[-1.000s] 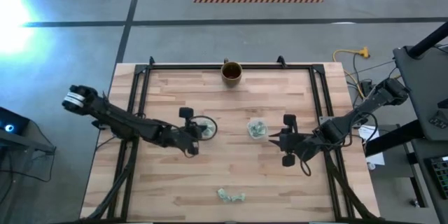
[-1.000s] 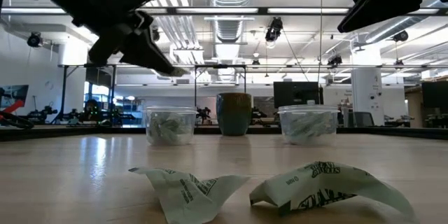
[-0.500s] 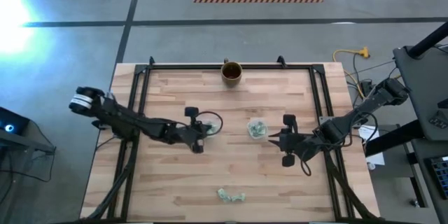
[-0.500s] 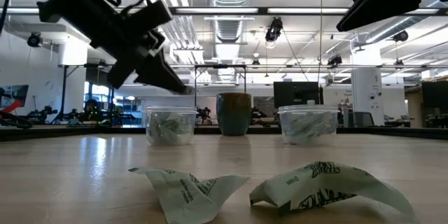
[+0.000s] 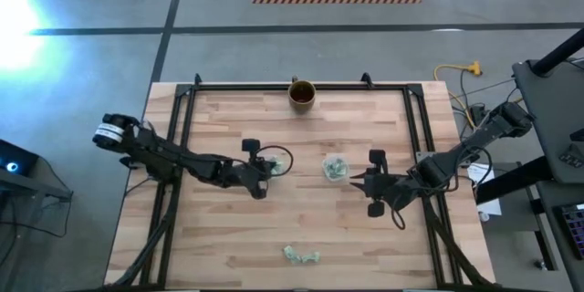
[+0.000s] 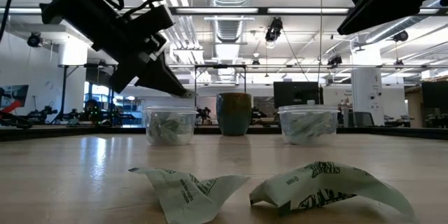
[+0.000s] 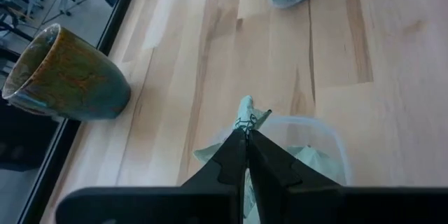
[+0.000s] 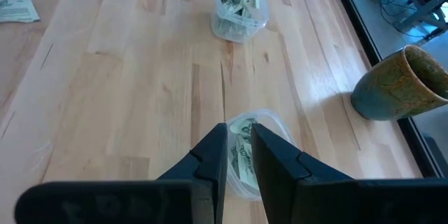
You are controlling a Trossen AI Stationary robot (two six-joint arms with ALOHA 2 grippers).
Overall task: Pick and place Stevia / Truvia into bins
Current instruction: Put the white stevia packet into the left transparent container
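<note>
My left gripper (image 7: 246, 127) is shut on a crumpled green-and-white Stevia packet (image 7: 248, 110), just above the rim of the left clear bin (image 5: 276, 161), which has packets in it. My right gripper (image 8: 239, 138) hovers over the right bin (image 5: 335, 167), its fingers slightly apart and with nothing between them. That bin also holds packets. Two loose packets (image 5: 301, 255) lie flat on the wood near the table's front edge. In the low view they are a left packet (image 6: 189, 189) and a right packet (image 6: 329, 185). My left gripper pinches the packet by one crumpled end (image 7: 245, 120) between its two fingertips. The fingers slant down from the table's left side. The packet sticks out past the tips, lifted clear above the bin's opening (image 7: 318, 143).
A brown-gold mug (image 5: 302, 94) stands at the middle of the table's far edge. Black frame rails (image 5: 182, 128) run along the left and right sides. Bare wood lies between the bins and the two loose packets.
My left gripper has moved down and toward the table's right, coming over the left bin with the packet still between its fingertips. My right arm has kept still.
</note>
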